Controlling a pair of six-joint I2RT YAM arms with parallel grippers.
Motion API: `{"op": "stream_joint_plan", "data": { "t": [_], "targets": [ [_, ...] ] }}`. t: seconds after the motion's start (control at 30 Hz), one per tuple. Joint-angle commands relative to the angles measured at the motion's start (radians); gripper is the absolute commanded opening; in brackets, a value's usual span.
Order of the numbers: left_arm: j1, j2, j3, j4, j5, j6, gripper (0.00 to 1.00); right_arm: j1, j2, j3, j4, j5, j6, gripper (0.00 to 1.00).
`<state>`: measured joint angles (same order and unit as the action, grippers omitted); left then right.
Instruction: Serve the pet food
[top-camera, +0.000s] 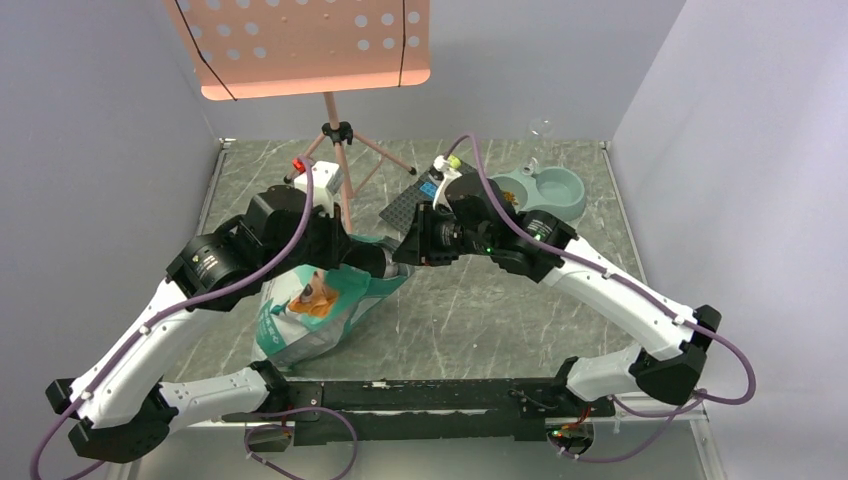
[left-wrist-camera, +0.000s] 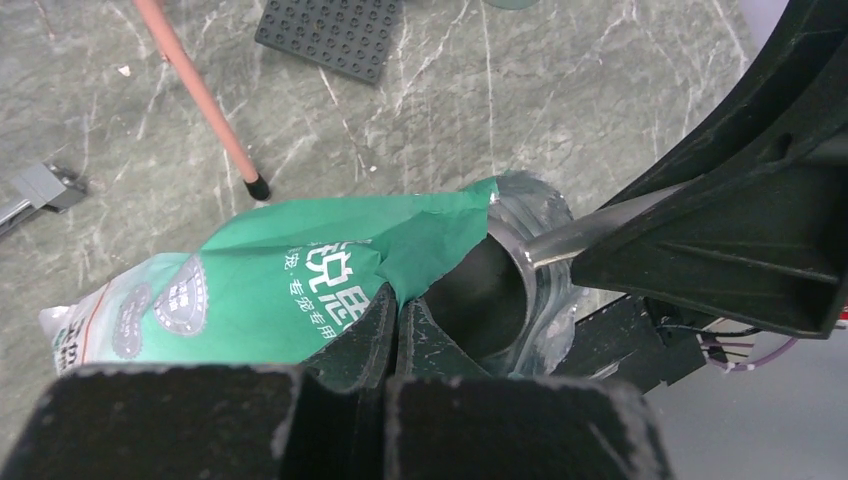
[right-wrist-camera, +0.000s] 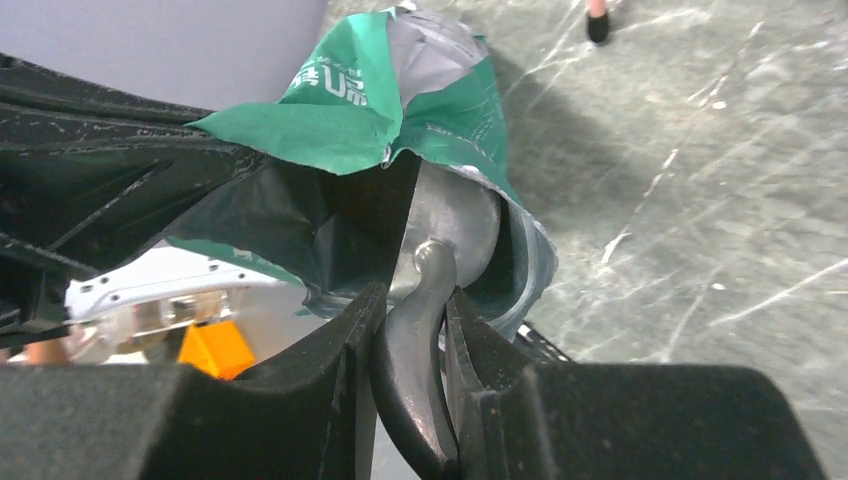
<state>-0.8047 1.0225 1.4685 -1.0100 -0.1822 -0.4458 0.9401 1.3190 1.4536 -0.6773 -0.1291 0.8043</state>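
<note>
The pet food in the bag cannot be seen in any view: the inside of the bag is dark in both wrist views, so which way the heap lies or points cannot be told. What shows is the bag that holds it, teal-green, standing tilted on the table with its long axis running from its closed bottom, by the arms' bases, up and to the right to its open mouth. The left gripper has its jaws clenched on the green edge of that mouth, holding the rim up so the opening gapes. The right gripper faces the mouth from the opposite side, its jaws grasping the dark handle of a metal scoop. The scoop's long axis runs straight from those jaws into the bag, handle outside, round silver bowl just within the mouth; whether it carries any food cannot be told. Whatever food the bag holds lies deeper in it than both sets of jaws. Beyond the bag's mouth a dark grey studded plate lies flat, and further beyond sits a pale blue-grey double bowl, well apart from the bag.
</note>
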Motion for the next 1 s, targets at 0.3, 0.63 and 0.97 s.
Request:
{"op": "stream_joint_plan", "data": {
  "t": [0.3, 0.63, 0.97],
  "targets": [
    [-0.008, -0.001, -0.011, 0.321, 0.158, -0.135, 0.0, 0.114, 0.242, -0.123, 0.364, 0.228, -0.131, 0.0],
    [-0.007, 0.004, -0.022, 0.263, 0.168, -0.175, 0.0, 0.089, 0.218, -0.425, 0.772, 0.067, 0.007, 0.0],
    [-0.008, -0.057, -0.007, 0.157, 0.02, -0.158, 0.0, -0.011, 0.147, -0.572, 1.268, -0.261, 0.301, 0.0]
  ]
}}
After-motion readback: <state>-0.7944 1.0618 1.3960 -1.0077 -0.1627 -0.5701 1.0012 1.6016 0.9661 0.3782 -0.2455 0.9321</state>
